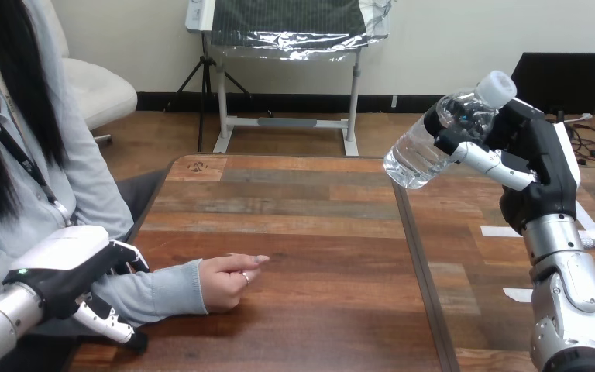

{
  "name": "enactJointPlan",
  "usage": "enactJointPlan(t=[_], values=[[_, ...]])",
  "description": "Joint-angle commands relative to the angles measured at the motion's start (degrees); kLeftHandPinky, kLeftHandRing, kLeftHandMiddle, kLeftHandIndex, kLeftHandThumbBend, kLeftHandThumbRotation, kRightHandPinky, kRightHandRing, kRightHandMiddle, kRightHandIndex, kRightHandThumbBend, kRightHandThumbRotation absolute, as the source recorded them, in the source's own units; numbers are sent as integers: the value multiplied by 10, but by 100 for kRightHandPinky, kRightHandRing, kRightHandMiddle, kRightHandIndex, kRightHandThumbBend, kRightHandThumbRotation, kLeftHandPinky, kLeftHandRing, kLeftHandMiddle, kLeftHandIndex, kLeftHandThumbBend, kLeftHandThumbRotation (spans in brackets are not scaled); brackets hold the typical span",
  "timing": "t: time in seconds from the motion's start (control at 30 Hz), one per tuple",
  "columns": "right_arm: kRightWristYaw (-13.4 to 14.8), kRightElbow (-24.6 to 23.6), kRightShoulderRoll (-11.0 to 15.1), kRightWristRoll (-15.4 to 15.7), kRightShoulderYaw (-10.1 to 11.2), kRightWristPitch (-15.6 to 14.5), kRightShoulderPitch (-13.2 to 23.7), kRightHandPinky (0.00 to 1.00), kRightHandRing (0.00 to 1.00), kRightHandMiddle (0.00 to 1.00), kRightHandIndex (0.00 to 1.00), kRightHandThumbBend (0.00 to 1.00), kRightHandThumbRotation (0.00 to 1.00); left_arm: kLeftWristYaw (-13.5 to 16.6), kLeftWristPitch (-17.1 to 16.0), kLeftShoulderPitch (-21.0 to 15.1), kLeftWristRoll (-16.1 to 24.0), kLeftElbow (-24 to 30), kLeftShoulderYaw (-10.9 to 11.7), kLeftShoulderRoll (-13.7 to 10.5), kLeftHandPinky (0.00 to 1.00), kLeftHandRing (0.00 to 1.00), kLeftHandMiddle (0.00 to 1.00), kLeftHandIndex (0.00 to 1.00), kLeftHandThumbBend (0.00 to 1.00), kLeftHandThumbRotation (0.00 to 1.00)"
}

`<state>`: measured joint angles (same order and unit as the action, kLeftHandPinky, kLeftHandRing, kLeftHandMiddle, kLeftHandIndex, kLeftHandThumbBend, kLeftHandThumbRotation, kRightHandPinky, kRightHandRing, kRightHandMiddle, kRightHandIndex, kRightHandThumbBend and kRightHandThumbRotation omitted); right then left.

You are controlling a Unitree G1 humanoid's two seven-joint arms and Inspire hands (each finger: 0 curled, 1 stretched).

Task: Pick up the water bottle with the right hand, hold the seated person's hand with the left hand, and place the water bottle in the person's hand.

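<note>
A clear water bottle (pixel 422 151) with a white cap is held tilted, cap up and to the right, high over the table's right half. My right hand (pixel 538 167) is shut on its upper part. The person's hand (pixel 228 280) rests on the wooden table (pixel 302 225) near its left front, fingers loosely curled and pointing right. My left hand (pixel 66 267) is at the lower left, over the person's grey-sleeved forearm (pixel 159 293). Its fingers (pixel 128 258) are relaxed on the far side of the sleeve and its thumb (pixel 108 322) is on the near side. Whether they touch the sleeve I cannot tell.
The person sits at the table's left side. A dark seam (pixel 418 263) runs front to back down the table right of centre. White tape marks (pixel 500 231) lie on the right part of the table, near my right forearm.
</note>
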<state>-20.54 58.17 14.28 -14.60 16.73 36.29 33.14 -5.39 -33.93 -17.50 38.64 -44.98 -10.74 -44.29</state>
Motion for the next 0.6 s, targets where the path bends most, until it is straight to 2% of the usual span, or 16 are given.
enactJointPlan(t=[0.0, 0.2, 0.4, 0.57], values=[[-10, -52, -5, -15, 6, 17, 17, 29, 36, 42, 43, 71, 0, 13, -3, -40, -5, -13, -13, 7, 54, 57, 60, 62, 100, 29], [-10, -73, -6, -9, 0, 16, 4, 30, 37, 43, 43, 71, 0, 22, -6, -41, -6, -21, -19, 13, 51, 54, 58, 60, 100, 24], [-18, -87, -7, -9, -4, 17, -5, 31, 38, 43, 44, 70, 0, 15, 4, -42, -9, -22, -23, 18, 49, 52, 56, 57, 100, 17], [-25, -100, -12, -14, -5, 10, -11, 31, 38, 43, 44, 69, 0, 19, -6, -43, -17, -31, -25, 22, 46, 49, 54, 54, 100, 11]])
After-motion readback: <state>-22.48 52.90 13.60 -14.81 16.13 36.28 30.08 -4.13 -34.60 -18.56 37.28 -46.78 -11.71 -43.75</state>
